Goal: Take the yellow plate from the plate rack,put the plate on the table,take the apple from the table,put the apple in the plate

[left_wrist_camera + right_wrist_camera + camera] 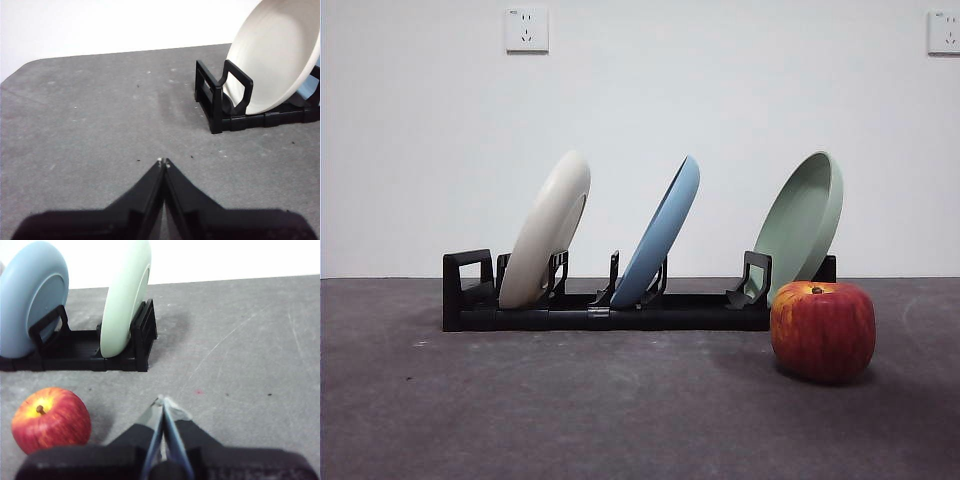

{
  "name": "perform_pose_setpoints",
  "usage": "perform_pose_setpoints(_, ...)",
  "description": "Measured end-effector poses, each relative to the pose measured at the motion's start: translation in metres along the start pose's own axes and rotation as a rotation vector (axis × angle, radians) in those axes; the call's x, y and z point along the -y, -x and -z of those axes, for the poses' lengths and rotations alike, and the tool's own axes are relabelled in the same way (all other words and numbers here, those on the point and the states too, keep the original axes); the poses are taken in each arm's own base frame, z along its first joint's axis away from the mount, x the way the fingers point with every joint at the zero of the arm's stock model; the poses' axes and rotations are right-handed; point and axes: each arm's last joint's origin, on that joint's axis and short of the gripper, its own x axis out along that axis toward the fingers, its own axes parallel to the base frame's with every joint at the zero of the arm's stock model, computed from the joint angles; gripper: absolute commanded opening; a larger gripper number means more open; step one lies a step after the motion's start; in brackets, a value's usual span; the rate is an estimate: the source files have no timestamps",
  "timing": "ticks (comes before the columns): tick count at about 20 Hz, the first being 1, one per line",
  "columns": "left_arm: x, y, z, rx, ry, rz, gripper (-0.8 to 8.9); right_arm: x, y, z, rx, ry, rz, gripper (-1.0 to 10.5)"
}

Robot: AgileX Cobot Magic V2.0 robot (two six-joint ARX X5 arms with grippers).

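The yellow plate (548,228) stands on edge, leaning, in the end slot of the plate rack (610,308), furthest from the apple (822,330) on the desk (570,400). The left tool (163,162), jaws pressed together and empty, is nearer it; the right tool (164,401), likewise closed, hangs beside the apple.
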Motion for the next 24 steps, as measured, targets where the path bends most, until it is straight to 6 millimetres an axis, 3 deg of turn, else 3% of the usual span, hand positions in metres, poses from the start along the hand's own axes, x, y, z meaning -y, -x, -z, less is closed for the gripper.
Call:
perform_pose_setpoints(5, 0.000, 0.000, -0.001, 0.008, 0.034, 0.010, -0.07, 0.000, 0.000, 0.000, 0.000, -0.164, -0.001, -0.1)
perform_pose_setpoints(11, 0.004, 0.001, -0.010, 0.025, 0.172, 0.155, -0.07, 0.000, -0.002, -0.002, -0.048, -0.249, 0.007, -0.1)
perform_pose_setpoints(18, 0.002, 0.002, -0.067, 0.014, 0.243, 0.160, -0.07, -0.003, -0.006, -0.054, -0.081, -0.263, 0.014, -0.1)
perform_pose_setpoints(24, 0.003, -0.031, -0.124, -0.096, 0.256, 0.302, -0.07, -0.008, -0.030, -0.103, -0.194, -0.237, -0.090, -0.1)
